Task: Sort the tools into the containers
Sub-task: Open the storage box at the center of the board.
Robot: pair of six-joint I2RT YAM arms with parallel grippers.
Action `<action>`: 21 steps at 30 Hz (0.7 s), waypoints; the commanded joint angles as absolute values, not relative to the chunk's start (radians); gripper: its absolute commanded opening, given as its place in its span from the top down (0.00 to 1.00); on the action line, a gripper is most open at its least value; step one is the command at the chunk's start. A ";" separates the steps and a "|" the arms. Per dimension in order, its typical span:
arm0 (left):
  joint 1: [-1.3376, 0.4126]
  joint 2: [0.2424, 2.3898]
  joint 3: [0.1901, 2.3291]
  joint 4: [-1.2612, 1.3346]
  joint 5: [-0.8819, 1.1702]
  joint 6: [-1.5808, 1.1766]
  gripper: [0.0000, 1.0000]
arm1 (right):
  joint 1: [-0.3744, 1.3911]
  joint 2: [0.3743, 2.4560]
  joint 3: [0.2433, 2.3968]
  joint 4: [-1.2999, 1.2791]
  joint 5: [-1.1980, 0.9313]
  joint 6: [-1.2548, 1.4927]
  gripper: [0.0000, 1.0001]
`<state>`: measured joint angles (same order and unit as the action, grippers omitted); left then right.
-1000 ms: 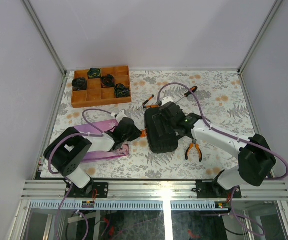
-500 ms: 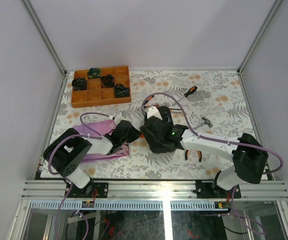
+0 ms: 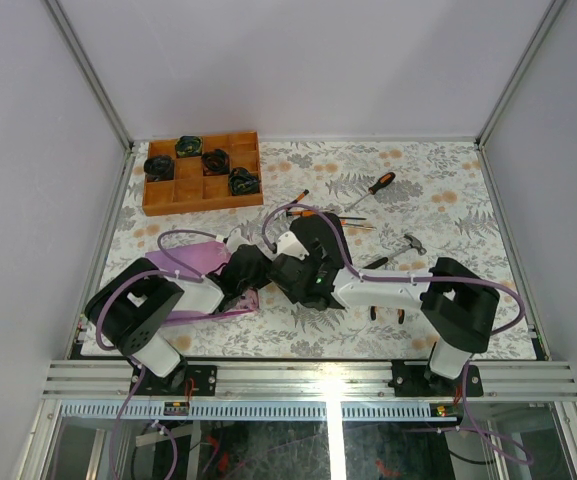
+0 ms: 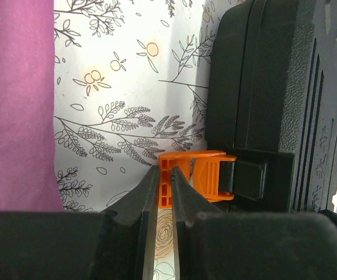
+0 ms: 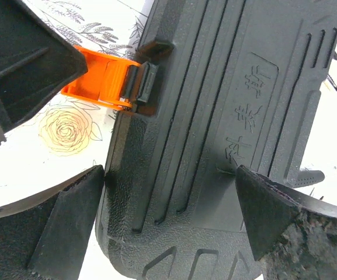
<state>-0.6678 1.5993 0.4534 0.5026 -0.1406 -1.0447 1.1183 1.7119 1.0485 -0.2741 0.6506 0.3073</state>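
Left fingers [image 4: 150, 195]: pressed almost together, nipping the thin outer edge of the orange latch [image 4: 200, 172].
Left gripper [image 4: 165, 186]: down low over the floral table cover [image 3: 448, 200], just beside the case's latch side.
Right fingers [image 5: 69, 216]: spread as wide as they go, one on each side of the case's rounded end. I can't tell whether either pad touches the shell.
Right gripper [image 5: 168, 198]: straddling the case from above, so I read it as bracing, not lifting.
Tool case [image 4: 273, 87]: black, ribbed shell up, lying shut between my two grippers. The latch sticks out flat from its edge.
Tools: all loose on the cover beyond the case. There is an orange-and-black screwdriver [image 3: 379, 184], slimmer screwdrivers [image 3: 318, 213] and the hammer [image 3: 409, 243]. Dark handles under my right forearm are probably the pliers [image 3: 373, 313].
Wooden tray [image 3: 203, 207]: far left corner, well apart.
Done: nothing sorted that I can see.
Left to do: free the latch, raise the lid, then move every tool into the case.
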 commanded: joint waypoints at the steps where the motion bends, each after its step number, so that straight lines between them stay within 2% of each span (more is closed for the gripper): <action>1: -0.684 1.642 0.386 0.264 -0.131 -1.015 0.98 | 1.124 1.719 1.082 -0.302 0.743 0.343 0.01; 21: -0.684 1.653 0.380 0.238 -0.161 -1.013 1.00 | 1.094 1.511 1.097 -0.386 0.734 0.340 0.02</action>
